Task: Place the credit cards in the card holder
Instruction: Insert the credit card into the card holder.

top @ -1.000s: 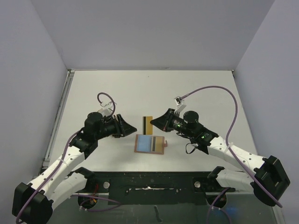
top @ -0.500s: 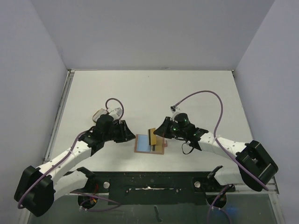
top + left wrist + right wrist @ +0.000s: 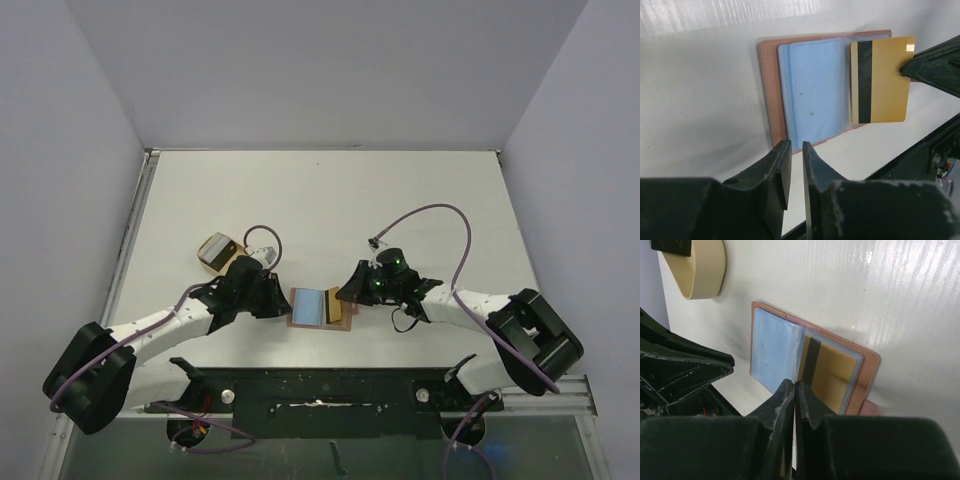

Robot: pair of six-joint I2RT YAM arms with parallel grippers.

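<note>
The gold dark-striped plastic card (image 3: 883, 80), pinched in the right claw (image 3: 795, 386), overlaps the reddish-brown leather card holder (image 3: 769, 90); left claw (image 3: 794, 149) at its edge, grip unclear.

White table (image 3: 400, 200), plain grey walls (image 3: 320, 70); even light

There's the card holder (image 3: 771, 95), reddish-brown, leather-look and matt, with stitching along the edge. Its sleeve (image 3: 812, 90) is clear bluish plastic, slick, with a few specks. The gold card (image 3: 887, 80) is smooth, shiny plastic with a glint at one corner and a dull dark stripe. The white surface (image 3: 700, 110) is glossy, with ribbed reflections. The left hand (image 3: 796, 150) and right hand (image 3: 794, 387) are black, matt and grainy. The tan case (image 3: 702, 265) is smooth with a soft sheen.
</note>
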